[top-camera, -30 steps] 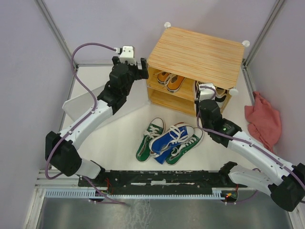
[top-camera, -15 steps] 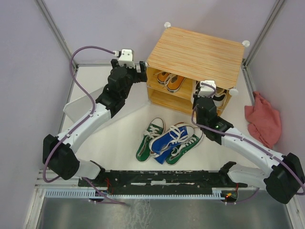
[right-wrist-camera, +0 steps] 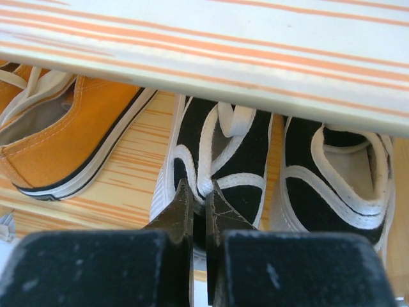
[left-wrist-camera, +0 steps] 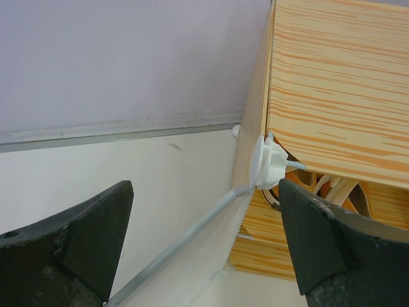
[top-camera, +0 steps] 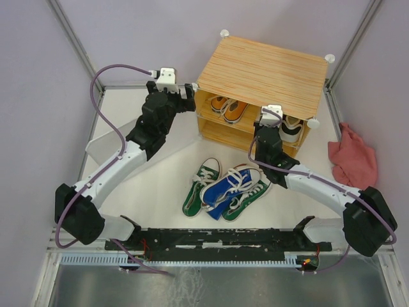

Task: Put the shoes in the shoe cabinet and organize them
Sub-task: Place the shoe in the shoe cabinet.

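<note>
Right hand (right-wrist-camera: 199, 192) at heel of black sneaker (right-wrist-camera: 249, 147)

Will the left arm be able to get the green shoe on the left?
Probably yes: the left hand is open by the cabinet corner, and that green shoe lies uncovered on the table, nothing between them.

Black shoes (right-wrist-camera: 255, 144) and orange shoes (right-wrist-camera: 70, 141) crowd the shelf (right-wrist-camera: 137, 147).

We see the shoe cabinet (top-camera: 265, 70) standing open at the back of the table (top-camera: 160, 173), with the orange pair (top-camera: 229, 107) and the black pair (right-wrist-camera: 223, 160) side by side on its inner shelf. 2 green shoes (top-camera: 199, 187) and the blue shoes (top-camera: 229, 185) lie heaped in front.
</note>
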